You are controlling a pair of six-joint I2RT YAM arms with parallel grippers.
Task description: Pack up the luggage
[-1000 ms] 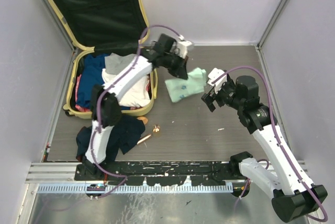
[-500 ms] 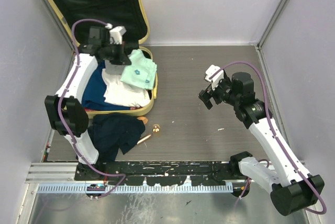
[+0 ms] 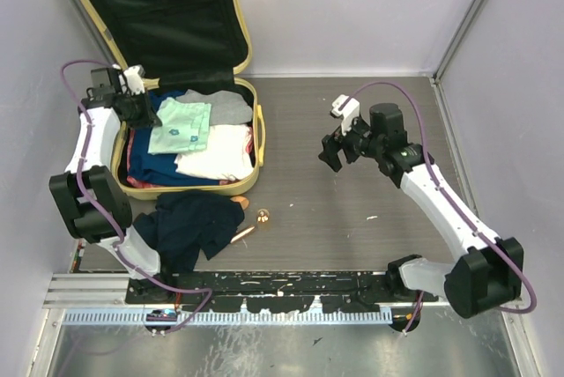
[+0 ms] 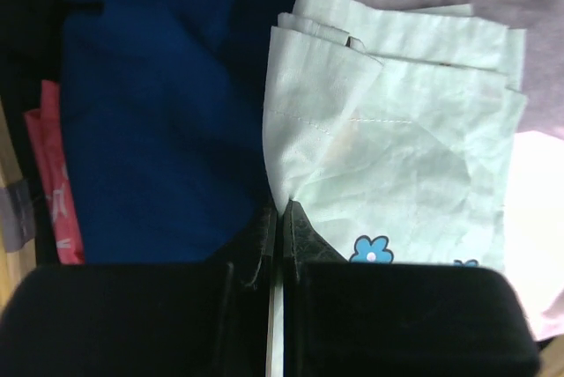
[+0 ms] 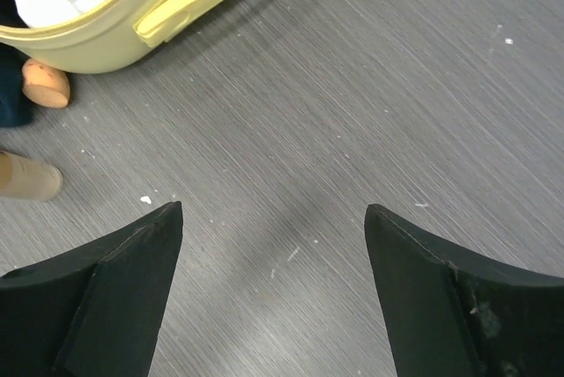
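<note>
L claw (image 4: 280,211) pinching mint cloth (image 4: 397,148); R claw (image 5: 273,218) spread wide.
Your luggage (image 3: 250,176) lies open at table (image 3: 352,227) far-left, lid upright. Mint cloth sits atop other clothes (image 3: 225,155) inside, L claw pressed shut on its edge. R claw hangs over table, right of luggage. Dark garment (image 3: 189,227) on table just beside luggage's near rim.
</note>
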